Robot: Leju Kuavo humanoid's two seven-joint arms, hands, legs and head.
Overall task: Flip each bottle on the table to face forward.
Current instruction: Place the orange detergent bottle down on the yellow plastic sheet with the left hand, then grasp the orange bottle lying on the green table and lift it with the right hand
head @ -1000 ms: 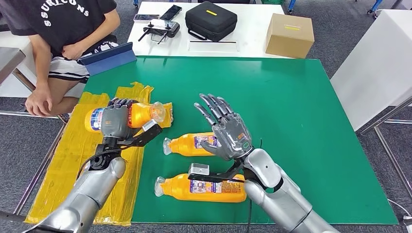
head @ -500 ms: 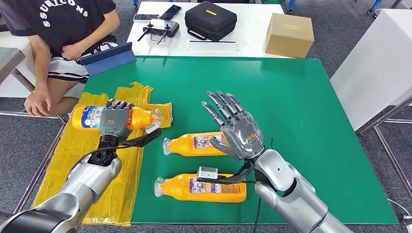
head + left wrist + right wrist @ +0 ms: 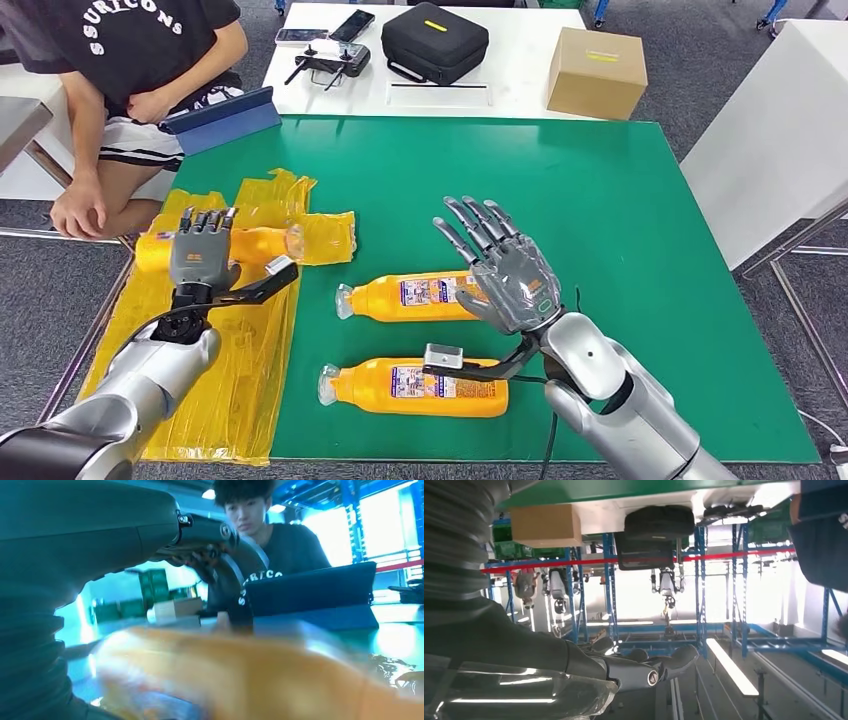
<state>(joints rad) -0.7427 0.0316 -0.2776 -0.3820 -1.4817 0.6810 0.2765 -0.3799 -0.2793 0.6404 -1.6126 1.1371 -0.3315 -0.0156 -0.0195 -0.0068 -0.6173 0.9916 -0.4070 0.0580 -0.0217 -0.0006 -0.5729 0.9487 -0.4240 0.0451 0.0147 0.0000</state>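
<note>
Ref. landmark: green tabletop (image 3: 600, 220). Three orange bottles are on their sides. Bottle 1 (image 3: 255, 243) is moving above the yellow sheet (image 3: 230, 380) that covers the tabletop's left edge, cap end toward the tabletop centre; its label is not visible in the head view. Left hand (image 3: 201, 255) is positioned over bottle 1, palm down, fingers straight and extended past the bottle body; whether the hand touches or grips the bottle can't be determined from the head view. In the left wrist view bottle 1 (image 3: 240, 675) appears as a blurred orange mass just below the left hand (image 3: 200, 535), w/ fingers not wrapped around it. Bottle 2 (image 3: 410, 296) lies near the tabletop centre, cap to the left, label facing up. Bottle 3 (image 3: 415, 387) lies parallel to it, nearer the tabletop's front edge, cap to the left, label facing up. Right hand (image 3: 505, 270) is raised above the base end of bottle 2, fingers spread wide, holding nothing. Beyond the tabletop's far edge: white table w/ a black case (image 3: 434, 40) and a cardboard box (image 3: 596, 72). A seated person (image 3: 120, 70) is at the far-left corner, beside a blue tablet (image 3: 222, 120).
</note>
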